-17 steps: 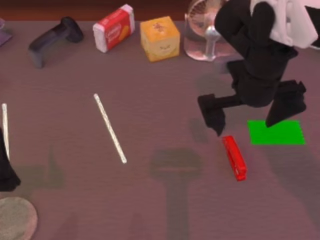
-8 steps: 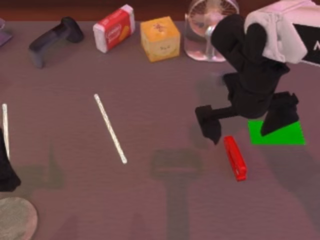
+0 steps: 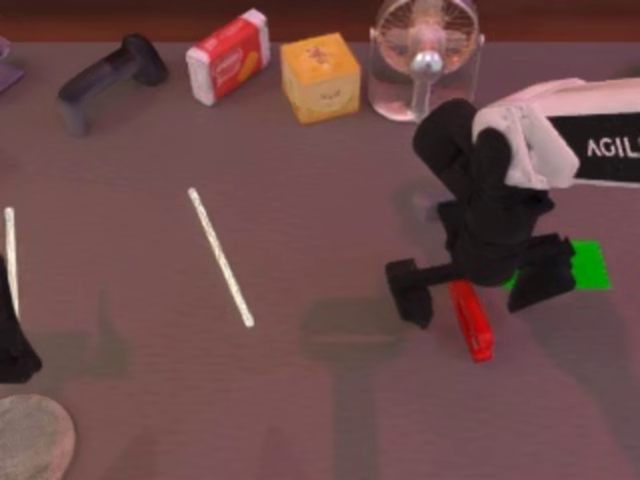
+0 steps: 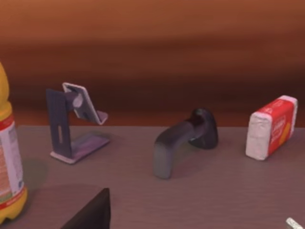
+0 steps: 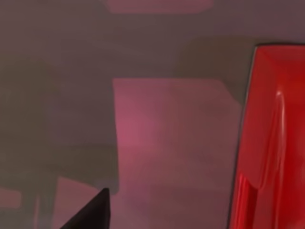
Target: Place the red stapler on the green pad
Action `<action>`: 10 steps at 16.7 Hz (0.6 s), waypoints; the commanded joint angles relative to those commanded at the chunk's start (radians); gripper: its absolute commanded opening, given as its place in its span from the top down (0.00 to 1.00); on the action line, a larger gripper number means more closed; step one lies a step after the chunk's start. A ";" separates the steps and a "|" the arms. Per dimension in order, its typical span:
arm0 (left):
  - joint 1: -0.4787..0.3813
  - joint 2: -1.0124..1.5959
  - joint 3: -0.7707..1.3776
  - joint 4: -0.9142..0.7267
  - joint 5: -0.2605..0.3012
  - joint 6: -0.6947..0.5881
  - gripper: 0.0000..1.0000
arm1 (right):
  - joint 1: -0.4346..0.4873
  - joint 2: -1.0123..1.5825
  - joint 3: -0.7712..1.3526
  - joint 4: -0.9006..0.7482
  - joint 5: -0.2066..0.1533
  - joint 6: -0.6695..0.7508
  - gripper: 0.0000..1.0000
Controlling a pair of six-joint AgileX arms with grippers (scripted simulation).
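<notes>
The red stapler [image 3: 476, 328] lies on the table just left of the green pad [image 3: 592, 266]. The pad is mostly hidden under my right arm. My right gripper [image 3: 470, 303] hangs open over the stapler's far end, with one dark finger [image 3: 410, 293] to its left and the other on the pad side. Nothing is held. In the right wrist view the red stapler [image 5: 271, 143] fills one side, close up, and one fingertip [image 5: 93, 214] shows. My left gripper [image 3: 10, 345] is parked at the table's left edge; one of its fingertips [image 4: 93, 214] shows in the left wrist view.
Along the back stand a dark scanner [image 3: 105, 80], a red-and-white box [image 3: 228, 56], a yellow cube [image 3: 320, 77] and a fan [image 3: 425, 60]. Two white sticks [image 3: 220, 257] lie on the left half. A grey disc [image 3: 30, 438] sits front left.
My right gripper has come forward and down, from behind the stapler to astride its far end. It now covers more of the green pad. The stapler has not moved.
</notes>
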 joint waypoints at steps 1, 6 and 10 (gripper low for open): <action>0.000 0.000 0.000 0.000 0.000 0.000 0.00 | 0.000 0.000 0.000 0.000 0.000 0.000 0.00; 0.000 0.000 0.000 0.000 0.000 0.000 0.00 | 0.000 0.000 0.000 0.000 0.000 0.000 0.30; 0.000 0.000 0.000 0.000 0.000 0.000 0.00 | 0.000 0.000 0.000 0.000 0.000 0.000 0.60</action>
